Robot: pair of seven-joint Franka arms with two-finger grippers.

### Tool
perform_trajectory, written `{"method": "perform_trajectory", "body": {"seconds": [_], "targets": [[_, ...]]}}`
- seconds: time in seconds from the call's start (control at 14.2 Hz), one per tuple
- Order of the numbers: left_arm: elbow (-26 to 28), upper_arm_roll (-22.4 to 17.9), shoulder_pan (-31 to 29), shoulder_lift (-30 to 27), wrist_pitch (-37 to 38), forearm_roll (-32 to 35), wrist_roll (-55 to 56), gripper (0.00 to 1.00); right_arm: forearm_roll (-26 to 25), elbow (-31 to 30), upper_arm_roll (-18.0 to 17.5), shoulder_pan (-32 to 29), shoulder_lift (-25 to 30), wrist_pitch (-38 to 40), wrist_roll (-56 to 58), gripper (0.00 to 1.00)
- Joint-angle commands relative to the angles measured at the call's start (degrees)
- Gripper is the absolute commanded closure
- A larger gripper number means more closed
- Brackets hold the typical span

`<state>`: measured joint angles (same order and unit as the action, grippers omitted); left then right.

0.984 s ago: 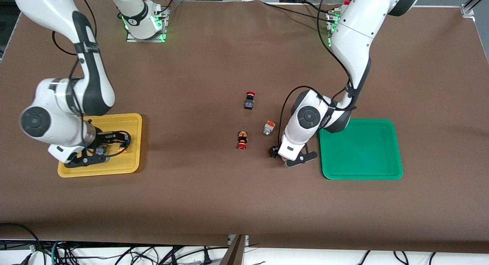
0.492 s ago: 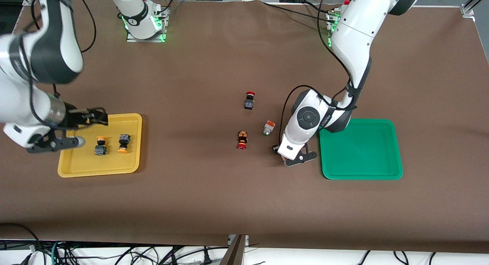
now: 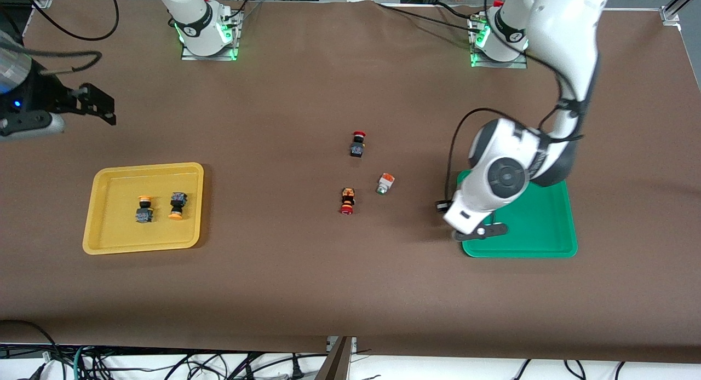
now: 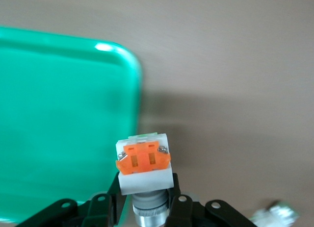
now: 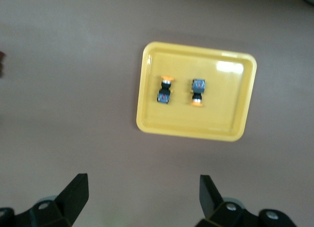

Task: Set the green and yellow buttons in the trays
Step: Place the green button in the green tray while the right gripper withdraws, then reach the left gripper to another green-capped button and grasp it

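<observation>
My left gripper [image 3: 475, 233] is shut on a white-grey button with an orange block [image 4: 143, 163] and holds it over the green tray's [image 3: 526, 243] edge nearest the table's middle. The tray also shows in the left wrist view [image 4: 59, 114]. A second white-grey button with a greenish tip [image 3: 385, 183] lies on the table near the middle. My right gripper [image 3: 96, 103] is open and empty, raised high above the table near the yellow tray [image 3: 109, 240]. Two black-bodied buttons with yellow-orange caps [image 3: 144, 209] [image 3: 176, 205] lie in that tray. The right wrist view shows the tray [image 5: 225, 124] and both buttons [image 5: 165, 89] [image 5: 197, 92].
Two black-bodied switches with red caps lie near the table's middle, one [image 3: 357, 144] farther from the front camera, one [image 3: 347, 200] nearer, beside the loose white-grey button. The brown table cloth [image 3: 285, 270] is bare along the front edge.
My right gripper left the second yellow-capped button in the yellow tray and rose away. My left gripper lifted a white-grey button off the table and carried it to the green tray's edge.
</observation>
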<state>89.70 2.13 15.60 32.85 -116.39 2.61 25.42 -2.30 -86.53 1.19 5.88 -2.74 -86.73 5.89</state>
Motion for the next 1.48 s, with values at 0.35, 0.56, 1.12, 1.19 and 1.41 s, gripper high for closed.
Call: {"method": "perform_trajectory", "body": {"seconds": [0.35,0.56,1.12,1.19,1.41], "targets": [[12.43,0.68,-7.34,0.63,-12.02,8.2,-7.05,0.14,-0.69,1.45,-0.57,-1.57,-1.65,1.74,0.35,0.0],[10.6,1.2,-7.25,0.02,-11.41,7.59,-6.79,0.0,-0.6,1.45,-0.57,-1.57,-1.74,1.74,0.09,0.0],[-1.1,13.33,-2.26,-0.96,9.08,0.38,10.93,0.0,-0.78,1.54,-0.57,-1.57,-2.09,1.83,-0.7,0.0],[-0.84,13.34,0.28,0.44,6.9,0.38,13.57,0.0,-0.78,1.54,-0.57,-1.57,-2.09,1.74,-0.62,0.0],[0.13,13.08,6.88,5.8,-1.45,0.55,18.7,0.0,-0.78,1.54,-0.57,-1.57,-2.09,1.74,-0.35,0.0]]}}
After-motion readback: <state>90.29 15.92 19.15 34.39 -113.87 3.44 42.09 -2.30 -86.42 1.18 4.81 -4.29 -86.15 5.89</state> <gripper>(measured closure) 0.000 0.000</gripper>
